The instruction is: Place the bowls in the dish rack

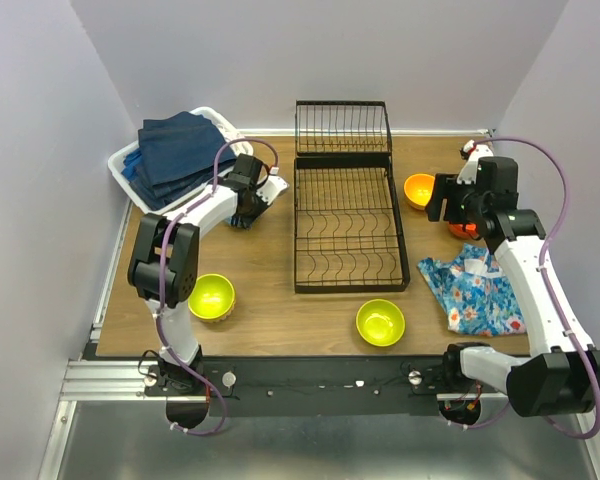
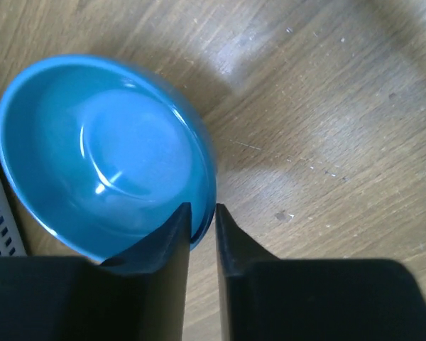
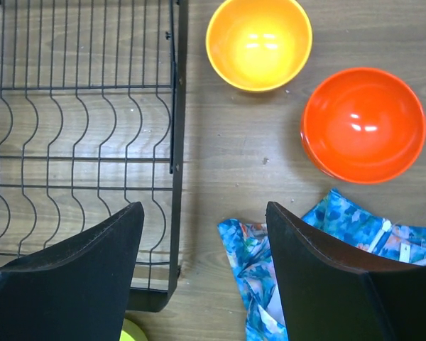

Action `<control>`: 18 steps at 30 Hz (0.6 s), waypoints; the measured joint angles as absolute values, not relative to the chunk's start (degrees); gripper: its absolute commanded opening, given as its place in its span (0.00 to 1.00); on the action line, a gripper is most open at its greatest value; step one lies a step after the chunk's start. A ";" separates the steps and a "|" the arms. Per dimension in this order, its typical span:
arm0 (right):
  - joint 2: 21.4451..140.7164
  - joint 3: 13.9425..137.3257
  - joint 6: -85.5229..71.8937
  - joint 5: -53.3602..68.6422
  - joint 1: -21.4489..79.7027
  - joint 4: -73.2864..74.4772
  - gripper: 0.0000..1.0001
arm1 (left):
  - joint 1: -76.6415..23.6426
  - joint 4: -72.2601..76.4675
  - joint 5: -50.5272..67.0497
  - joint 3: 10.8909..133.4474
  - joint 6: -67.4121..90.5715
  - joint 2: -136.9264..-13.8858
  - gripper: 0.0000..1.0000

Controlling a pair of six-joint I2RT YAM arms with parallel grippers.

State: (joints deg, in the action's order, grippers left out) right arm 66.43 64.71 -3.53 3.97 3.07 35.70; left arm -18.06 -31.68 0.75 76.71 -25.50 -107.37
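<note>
The black wire dish rack (image 1: pixel 345 225) stands mid-table with no bowls in it, and its smaller section (image 1: pixel 342 128) lies behind it. My left gripper (image 1: pixel 245 213) is beside the basket. Its jaws (image 2: pixel 202 220) are shut on the rim of the blue bowl (image 2: pixel 99 156). My right gripper (image 3: pixel 204 213) is open and empty above the wood between the rack's edge (image 3: pixel 176 106) and the cloth. An orange-yellow bowl (image 3: pixel 259 42) and a red-orange bowl (image 3: pixel 362 124) lie just beyond it. Two lime-yellow bowls (image 1: pixel 211 297) (image 1: pixel 380 322) sit near the front. The white ribbed bowl is not in view.
A white basket of navy towels (image 1: pixel 175 158) stands at the back left, close to my left gripper. A floral blue cloth (image 1: pixel 477 290) lies at the right under my right arm. Walls close in on both sides and the back.
</note>
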 measured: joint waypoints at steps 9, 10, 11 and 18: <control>65.89 64.10 -4.47 4.43 1.15 35.97 0.77 | -18.02 -38.39 3.75 78.02 -24.16 -103.55 0.00; 65.87 64.07 -4.47 4.40 1.13 36.01 0.77 | -18.11 -40.66 5.04 79.24 -23.73 -102.02 0.00; 65.87 64.07 -4.47 4.40 1.10 36.01 0.77 | -18.55 -43.46 6.68 81.54 -23.16 -99.90 0.00; 66.32 63.51 -4.93 4.43 0.64 36.03 0.77 | -29.30 -47.77 23.55 96.62 -15.16 -89.23 0.00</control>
